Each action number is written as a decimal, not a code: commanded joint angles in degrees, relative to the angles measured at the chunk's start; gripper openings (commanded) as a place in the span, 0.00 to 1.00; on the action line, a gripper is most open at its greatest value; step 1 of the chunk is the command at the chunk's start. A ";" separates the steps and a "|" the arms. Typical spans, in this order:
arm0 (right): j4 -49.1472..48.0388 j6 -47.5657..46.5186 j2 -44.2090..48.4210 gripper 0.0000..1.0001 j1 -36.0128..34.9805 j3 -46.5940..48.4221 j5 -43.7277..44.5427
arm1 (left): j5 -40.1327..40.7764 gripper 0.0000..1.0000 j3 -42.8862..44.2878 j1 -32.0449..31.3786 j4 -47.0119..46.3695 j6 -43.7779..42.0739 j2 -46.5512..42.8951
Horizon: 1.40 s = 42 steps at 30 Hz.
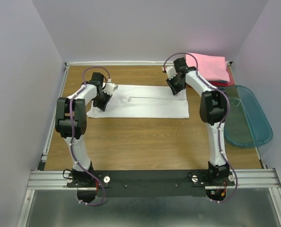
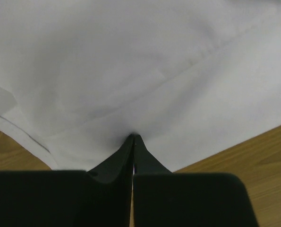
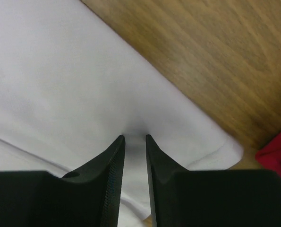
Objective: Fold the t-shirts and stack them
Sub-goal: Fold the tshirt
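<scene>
Wooden surface (image 1: 145, 142) carries the white t-shirt (image 1: 145, 101), laid flat as a long band. Your left end effector (image 2: 133, 138) is pinched closed on the cloth at one end; the right end effector (image 3: 134, 139) touches the other end, fingertips slightly apart. Expect light, limp, slip-prone fabric: grip the layered edges near the corners and keep both ends level.

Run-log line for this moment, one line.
left gripper: pinches white t-shirt | right gripper: touches it, part open | pink t-shirt: folded, back right
</scene>
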State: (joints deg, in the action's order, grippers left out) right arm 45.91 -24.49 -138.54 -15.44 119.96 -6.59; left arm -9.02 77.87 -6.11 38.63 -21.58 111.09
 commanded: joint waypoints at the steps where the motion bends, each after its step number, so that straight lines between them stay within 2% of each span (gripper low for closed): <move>1: 1.03 -1.08 4.57 0.32 -0.64 -13.65 1.06 | 3.12 0.08 2.20 2.94 0.30 0.49 6.06; 4: -0.29 -1.87 10.98 0.32 -1.96 -22.55 0.18 | 4.88 0.08 7.37 3.91 0.65 -0.48 10.80; 7: 0.05 -1.96 16.53 0.32 -5.29 -33.80 -3.07 | 5.68 0.08 19.04 3.91 3.28 -1.44 18.00; 8: 0.58 -2.40 21.16 0.32 -6.87 -36.35 -6.73 | 5.68 0.08 28.74 3.74 4.42 -1.36 20.20; 10: 2.42 -2.58 26.28 0.33 -12.92 -42.51 -11.84 | 3.57 0.09 41.25 2.95 9.51 -1.36 27.49; 11: 3.04 -1.45 30.39 0.34 -14.95 -43.49 -17.70 | 2.61 0.11 53.67 2.42 10.92 -1.27 31.43; 12: 3.91 -0.31 32.26 0.34 -17.40 -43.93 -20.28 | 2.08 0.13 59.19 1.98 12.24 -1.18 32.86; 14: 4.36 2.68 34.12 0.35 -17.61 -42.54 -25.20 | 1.11 0.17 66.51 0.05 12.45 -1.70 32.80; 15: 4.45 2.95 33.95 0.36 -17.60 -41.66 -24.44 | 1.11 0.18 64.97 -0.39 12.43 -1.97 30.96; 16: 4.54 2.96 33.78 0.35 -17.52 -40.17 -23.04 | 0.93 0.20 61.74 -0.74 8.52 -2.06 28.51; 17: 4.10 2.44 33.51 0.35 -17.43 -39.81 -20.42 | 0.84 0.22 53.00 -1.01 6.04 -1.97 23.17; 19: 3.49 2.17 31.50 0.35 -17.34 -38.67 -17.51 | -0.73 0.24 44.18 -1.27 2.52 -1.62 18.14; 24: -0.72 3.22 26.75 0.35 -17.34 -36.91 -14.07 | -4.25 0.22 35.88 -1.27 4.78 0.83 15.92; 27: -1.87 3.40 23.85 0.35 -17.34 -36.29 -13.45 | -6.44 0.21 31.05 -1.62 2.86 1.72 14.95; 37: -6.01 6.47 22.52 0.33 -18.39 -45.23 -17.66 | -7.68 0.20 30.94 -5.05 1.62 2.69 20.65; 42: -9.16 10.07 24.11 0.33 -23.21 -50.61 -22.23 | -8.82 0.19 36.63 -7.77 3.29 2.95 25.92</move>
State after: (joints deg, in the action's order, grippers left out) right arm 38.39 -17.52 -112.16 -34.13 75.09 -25.67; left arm -14.57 110.43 -11.75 41.30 -19.59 132.64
